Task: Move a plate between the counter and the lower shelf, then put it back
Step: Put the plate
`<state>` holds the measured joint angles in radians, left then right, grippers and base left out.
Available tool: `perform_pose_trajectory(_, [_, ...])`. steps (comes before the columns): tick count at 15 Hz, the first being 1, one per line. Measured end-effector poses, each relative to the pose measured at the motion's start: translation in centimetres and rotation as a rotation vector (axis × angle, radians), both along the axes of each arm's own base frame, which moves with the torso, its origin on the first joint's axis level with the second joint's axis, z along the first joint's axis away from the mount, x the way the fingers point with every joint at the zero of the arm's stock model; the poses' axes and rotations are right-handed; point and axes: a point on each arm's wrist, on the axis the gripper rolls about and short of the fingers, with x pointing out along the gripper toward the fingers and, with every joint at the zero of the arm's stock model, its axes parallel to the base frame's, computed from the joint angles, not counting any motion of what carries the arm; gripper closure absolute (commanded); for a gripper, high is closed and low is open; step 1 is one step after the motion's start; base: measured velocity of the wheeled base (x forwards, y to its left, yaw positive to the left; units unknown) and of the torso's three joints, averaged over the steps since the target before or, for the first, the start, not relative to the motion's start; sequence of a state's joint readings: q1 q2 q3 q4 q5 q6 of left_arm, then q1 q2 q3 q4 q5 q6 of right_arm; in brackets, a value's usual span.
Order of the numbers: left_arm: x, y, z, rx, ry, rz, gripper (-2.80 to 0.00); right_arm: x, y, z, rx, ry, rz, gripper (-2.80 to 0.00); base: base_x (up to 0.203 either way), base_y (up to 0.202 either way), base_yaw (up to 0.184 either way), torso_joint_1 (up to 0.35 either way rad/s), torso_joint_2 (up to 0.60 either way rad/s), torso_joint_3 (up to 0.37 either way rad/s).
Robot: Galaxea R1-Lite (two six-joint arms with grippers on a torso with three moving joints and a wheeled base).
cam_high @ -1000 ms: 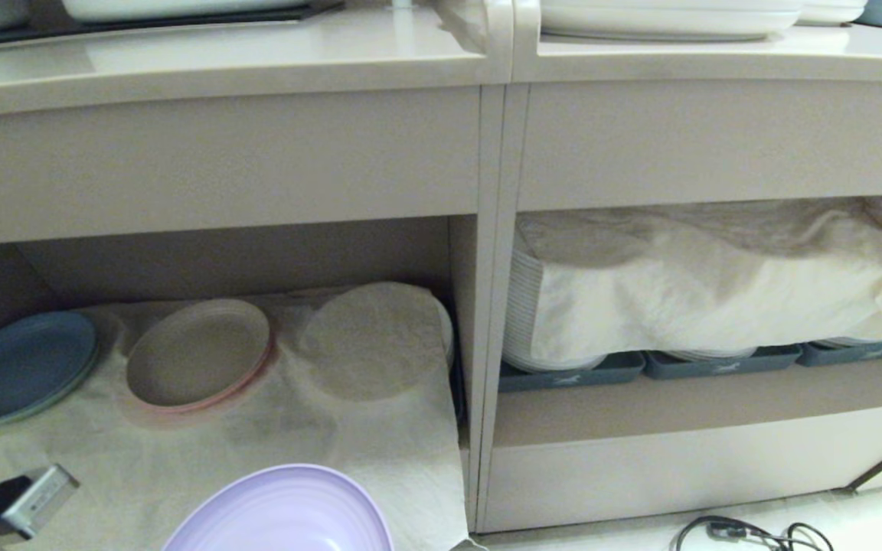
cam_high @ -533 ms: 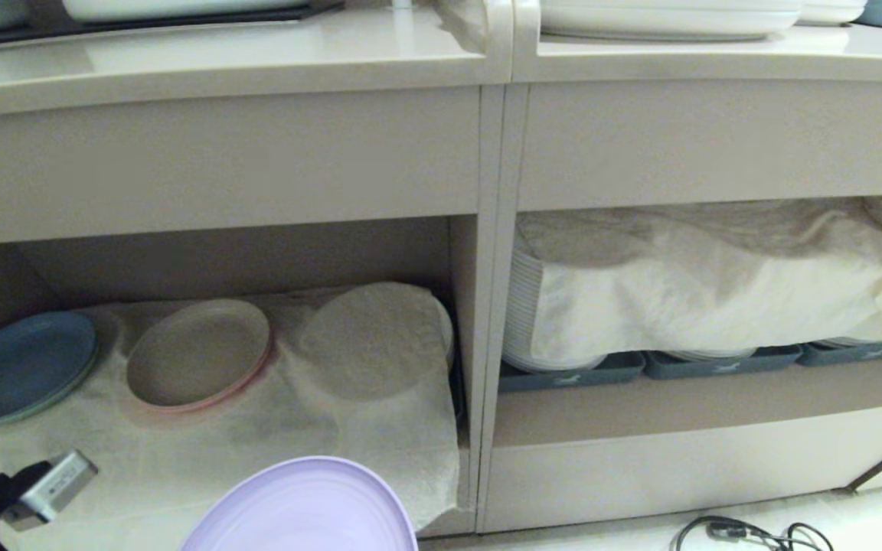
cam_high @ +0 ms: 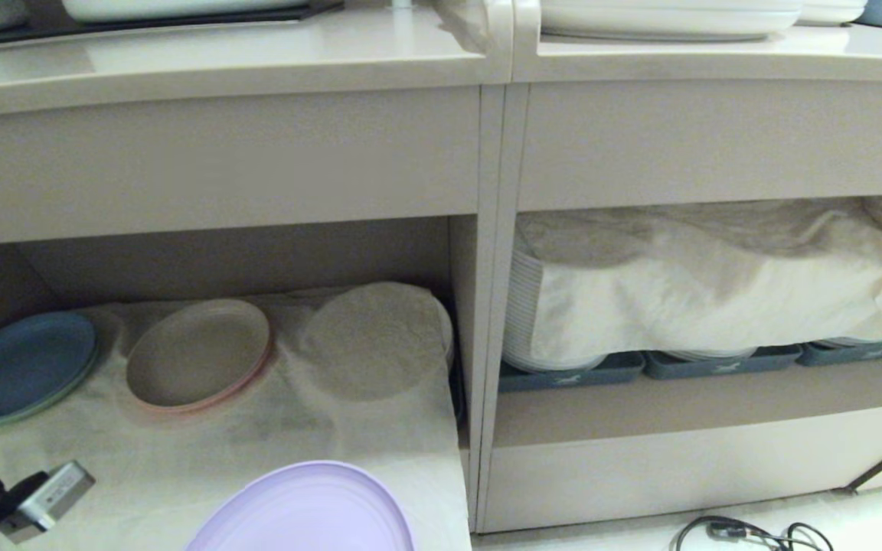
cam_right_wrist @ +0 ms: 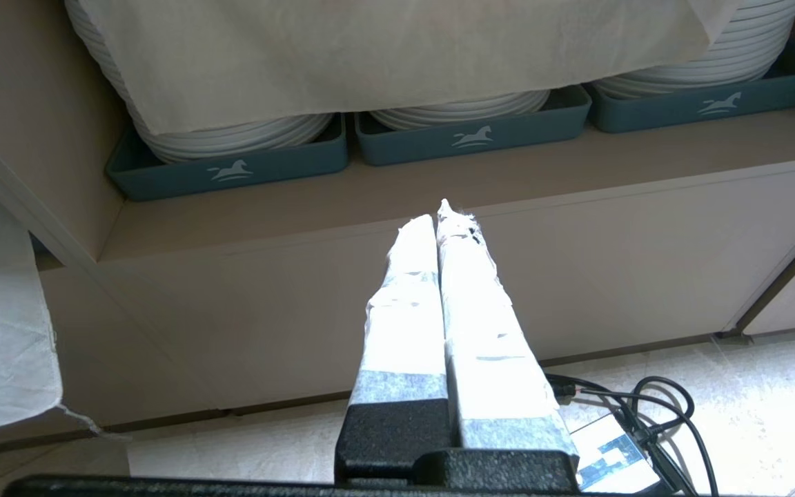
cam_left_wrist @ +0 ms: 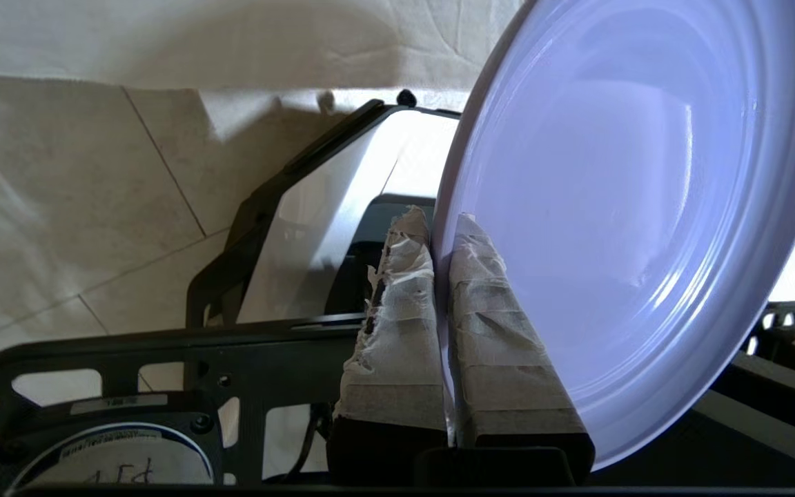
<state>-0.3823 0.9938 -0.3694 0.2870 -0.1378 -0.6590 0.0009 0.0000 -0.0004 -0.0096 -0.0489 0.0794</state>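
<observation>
The lilac plate (cam_high: 303,509) hangs tilted at the bottom of the head view, in front of the lower shelf's white cloth (cam_high: 380,436). My left gripper (cam_left_wrist: 439,228) is shut on the plate (cam_left_wrist: 646,207), one taped finger on each face of its rim. Part of the left arm (cam_high: 43,497) shows at the lower left of the head view. Above runs the beige counter (cam_high: 219,61) with its black hob panel (cam_high: 142,27). My right gripper (cam_right_wrist: 441,214) is shut and empty, pointing at the cabinet base under the trays.
On the cloth lie a blue plate (cam_high: 20,367), a pink-rimmed beige plate (cam_high: 200,352) and a cloth-covered round stack (cam_high: 372,340). The right compartment holds white plate stacks in grey-blue trays (cam_high: 571,375). Cables (cam_high: 747,532) lie on the floor.
The plate has shifted a little to the right and now lies flatter. The left arm has moved slightly right. The cloth's front hem rose briefly and hangs down again.
</observation>
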Motion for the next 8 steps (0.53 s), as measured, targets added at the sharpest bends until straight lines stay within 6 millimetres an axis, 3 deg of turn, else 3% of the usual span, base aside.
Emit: perform_pose_trajectory(8, [-0.51, 0.22, -0.08, -0.005, -0.015, 0.007, 0.00, 0.00, 0.00, -0.01, 0.000, 0.001, 0.000, 0.00, 0.000, 0.000, 0.000, 0.000, 0.00, 0.000])
